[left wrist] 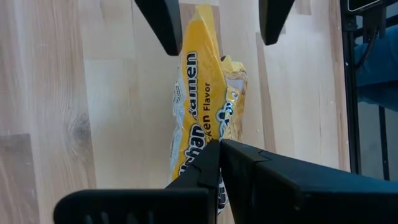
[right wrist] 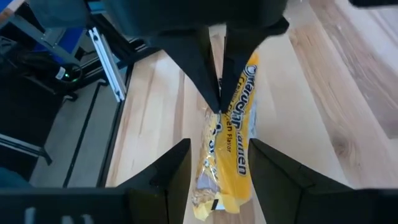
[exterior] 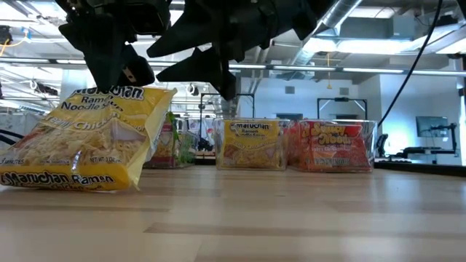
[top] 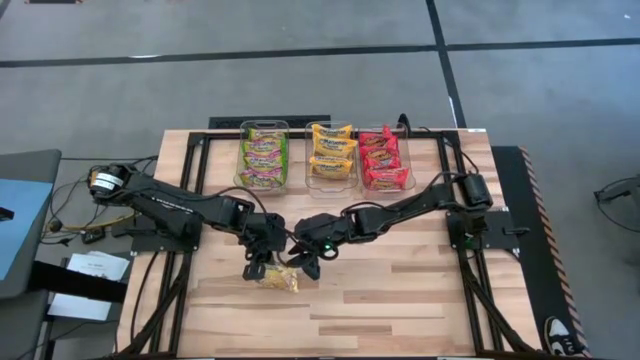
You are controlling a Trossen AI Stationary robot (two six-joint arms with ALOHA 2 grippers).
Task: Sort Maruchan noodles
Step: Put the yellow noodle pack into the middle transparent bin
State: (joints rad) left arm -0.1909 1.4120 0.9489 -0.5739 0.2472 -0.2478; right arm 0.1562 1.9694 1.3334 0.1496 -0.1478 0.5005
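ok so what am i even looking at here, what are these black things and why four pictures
The black things are two robot arms working at a wooden table, each ending in a two-finger gripper. The four pictures show one moment from four cameras: one above looking straight down, one at table height looking across, and one on each arm's wrist.

At the far edge stand three clear bins of noodle packets: green, yellow and red.

Near the middle, one yellow packet stands propped up on its edge on the wood. The left gripper is shut, pinching the packet's top edge. The right gripper is open, with its fingers on either side of the same packet, not closed on it. It looks like a handover between the arms, though that is only a guess.
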